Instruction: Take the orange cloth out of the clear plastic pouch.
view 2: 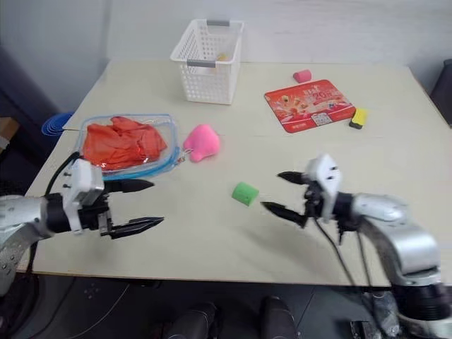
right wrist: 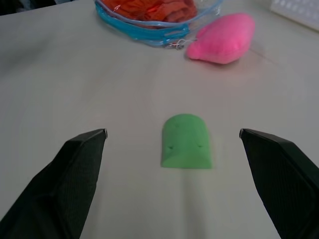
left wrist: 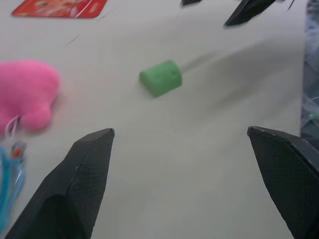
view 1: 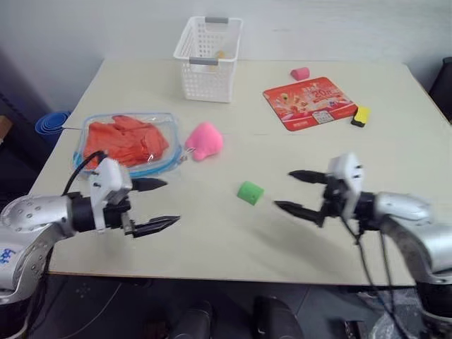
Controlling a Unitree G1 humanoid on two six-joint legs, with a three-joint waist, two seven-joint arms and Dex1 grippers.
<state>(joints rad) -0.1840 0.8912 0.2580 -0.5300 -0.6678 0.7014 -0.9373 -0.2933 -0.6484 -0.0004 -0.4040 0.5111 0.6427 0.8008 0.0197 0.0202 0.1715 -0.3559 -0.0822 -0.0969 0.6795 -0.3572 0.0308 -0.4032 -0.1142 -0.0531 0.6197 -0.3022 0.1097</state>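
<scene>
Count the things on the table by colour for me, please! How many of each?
Orange: 1, the orange cloth inside the clear plastic pouch
Clear with blue edging: 1, the pouch
Pink: 2, plush toy, small pink block
Green: 1, block
Red: 1, flat packet
Yellow: 1, block
White: 1, basket
Total: 8

A pale table (view 1: 395, 233) — clear plastic pouch (view 1: 161, 164) near its left edge, pink plush (view 1: 204, 140) beside, white basket (view 1: 207, 48) at the far edge — green block (view 1: 250, 192) mid-table

Legible text: red flat packet (view 1: 308, 103) at the table's far side carries a large "20" in its print; the smaller print on it is too small to read.
</scene>
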